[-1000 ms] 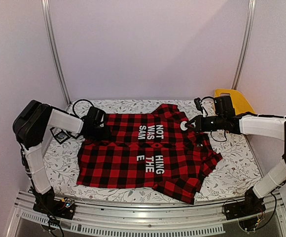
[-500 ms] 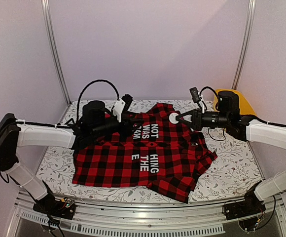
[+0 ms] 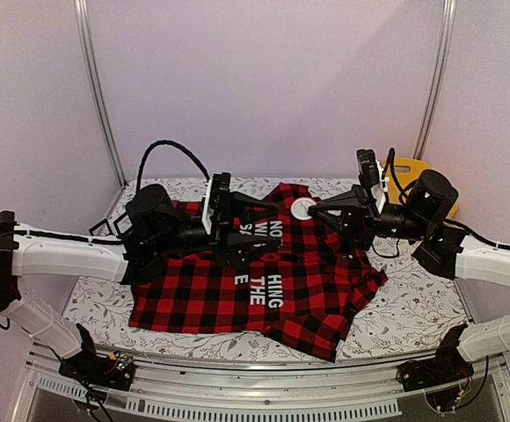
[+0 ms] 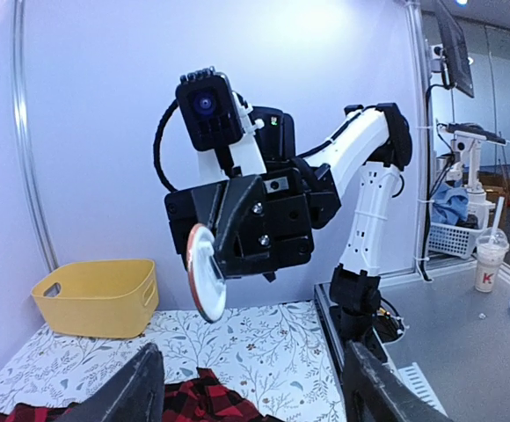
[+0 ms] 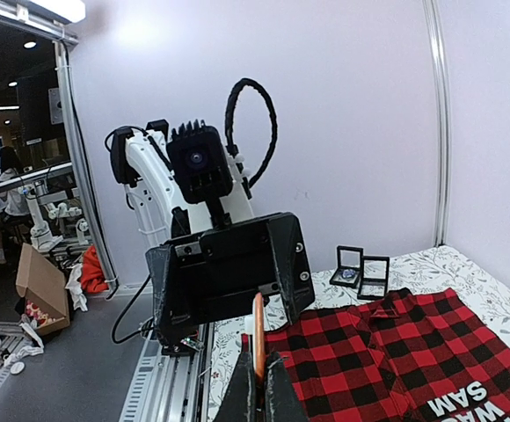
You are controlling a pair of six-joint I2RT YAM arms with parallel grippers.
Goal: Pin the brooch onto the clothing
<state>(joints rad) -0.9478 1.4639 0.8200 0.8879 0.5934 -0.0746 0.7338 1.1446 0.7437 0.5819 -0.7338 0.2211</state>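
Shirt (image 3: 308, 290) lies spread out, centre of the top view, lettering up. It is not yet pinned.

Right gripper (image 5: 258, 380) is clamped on the brooch (image 4: 205, 272), raised over the shirt at upper centre.

Left gripper (image 4: 253, 369) faces it, jaws wide with nothing between. Judged: squared up to take the disc or work its clasp.

Count:
- shirt: one
- brooch: one
- grippers: two
- yellow bin (image 3: 413, 167), upper right: one
- small open boxes (image 5: 361, 269): two

table (image 3: 413, 308) | floral cover | checked shirt (image 3: 202, 299), yellow bin (image 4: 97, 294), black boxes (image 5: 360, 268)
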